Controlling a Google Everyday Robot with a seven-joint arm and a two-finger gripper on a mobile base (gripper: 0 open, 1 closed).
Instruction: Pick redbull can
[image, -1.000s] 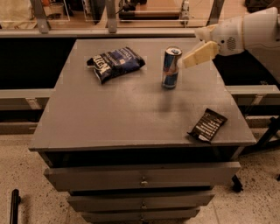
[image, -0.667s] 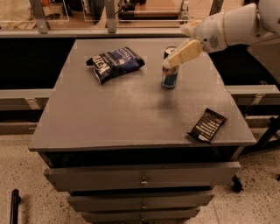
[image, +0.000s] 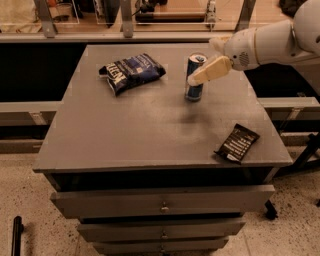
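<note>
The redbull can (image: 193, 92) stands upright at the back right of the grey table top (image: 145, 125); it is slim, blue and silver, with a silver top. My gripper (image: 203, 63) reaches in from the right at the can's height and is open. One cream finger (image: 210, 71) crosses in front of the can's upper half, and the other shows just behind and to the right of its top. The can still stands on the table. The white arm (image: 270, 45) runs off to the upper right.
A dark blue crinkled snack bag (image: 132, 71) lies at the back left of the table. A flat dark brown wrapper (image: 237, 143) lies near the front right corner. Drawers (image: 162, 202) sit below the top. A rail and shelf run behind the table.
My gripper has moved left from beside the can until one finger crosses in front of it. The can, bag and wrapper have not moved.
</note>
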